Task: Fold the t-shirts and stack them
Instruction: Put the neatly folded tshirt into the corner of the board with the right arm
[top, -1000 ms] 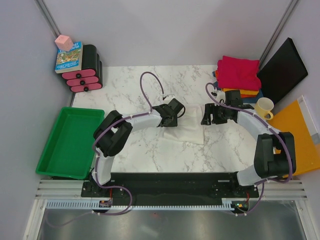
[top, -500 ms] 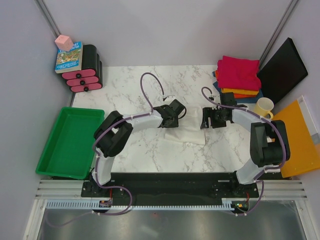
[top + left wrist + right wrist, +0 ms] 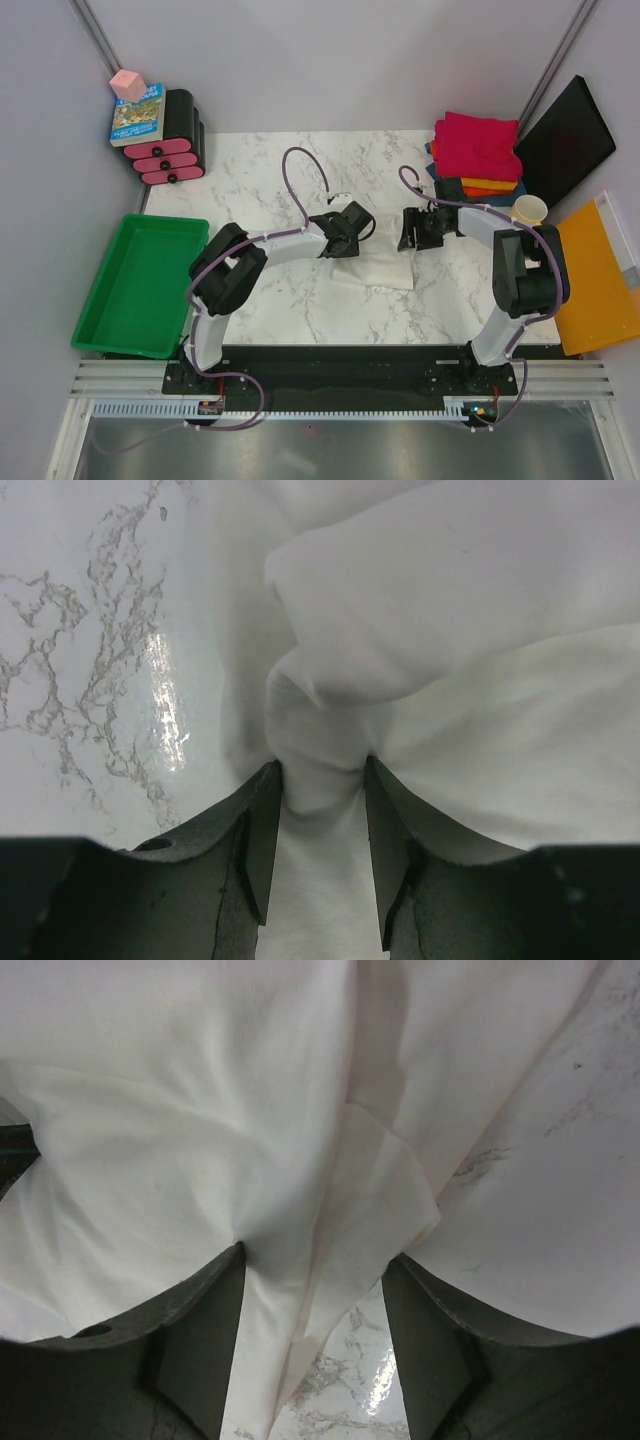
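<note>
The two arm bases are bolted at the near edge of a white, grey-veined marble counter (image 3: 300, 305) with a glossy surface. A green plastic tray (image 3: 140, 285), rectangular with raised walls, is placed beside the counter at near left. A flat orange-yellow board (image 3: 598, 290) lies at near right.

At mid-counter an off-white t-shirt (image 3: 380, 265) is laid out as a wrinkled, roughly square bundle of soft cloth. The left fingers (image 3: 360, 224) are set partway along its left edge. In the left wrist view they are partly closed and a bunched fold of the cloth is pinched between them. The right fingers (image 3: 406, 233) are set partway along its right edge. In the right wrist view they are spread. A folded edge of the shirt lies between them, against one finger only, with bare marble exposed beside the other, so nothing is clamped.

A cream cup (image 3: 530, 208) stands farther back, at the right edge. Beyond it a stack of folded t-shirts (image 3: 478, 145) is located in the far right corner, magenta uppermost with orange layers beneath. A black panel (image 3: 565, 140) is leaned to its right. In the far left corner a black drawer unit (image 3: 172, 150) with pink fronts carries a book (image 3: 137, 115), on which a pink cube (image 3: 128, 85) rests.
</note>
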